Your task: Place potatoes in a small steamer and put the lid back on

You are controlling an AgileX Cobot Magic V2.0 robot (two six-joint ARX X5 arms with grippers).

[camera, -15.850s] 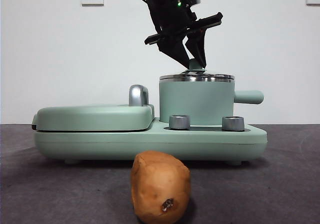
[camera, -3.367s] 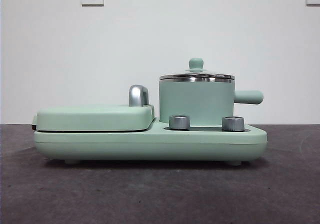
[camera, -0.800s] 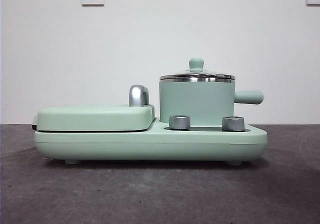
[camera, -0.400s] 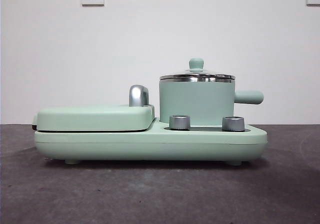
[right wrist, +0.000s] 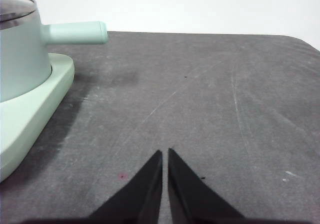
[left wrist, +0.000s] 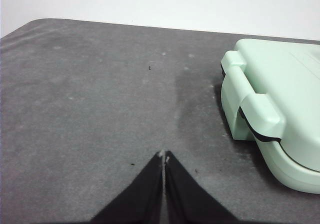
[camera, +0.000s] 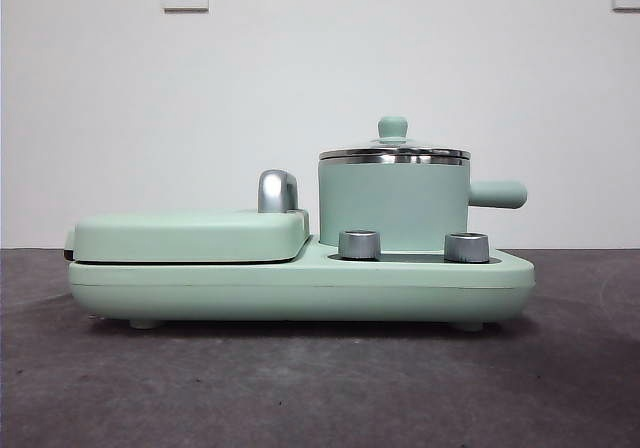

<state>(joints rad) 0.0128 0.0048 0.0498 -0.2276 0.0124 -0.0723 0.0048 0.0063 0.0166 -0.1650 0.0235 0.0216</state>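
- the lid sits level on the small steamer, steel rim on steel rim, its green knob upright – the closing step looks done.
- no potato shows in any view; it is presumably inside the steamer, but the pot wall hides it, so that is a judgement only.
- the steamer stands on the right half of the green cooker base, with the flat griddle cover shut to its left.
- the left gripper hangs over bare table left of the cooker, jaws pressed together, holding nothing.
- the right gripper hangs over the table to the right, well clear of the steamer's handle, jaws closed to a sliver and empty.
- nothing seems left to do – both arms look parked.
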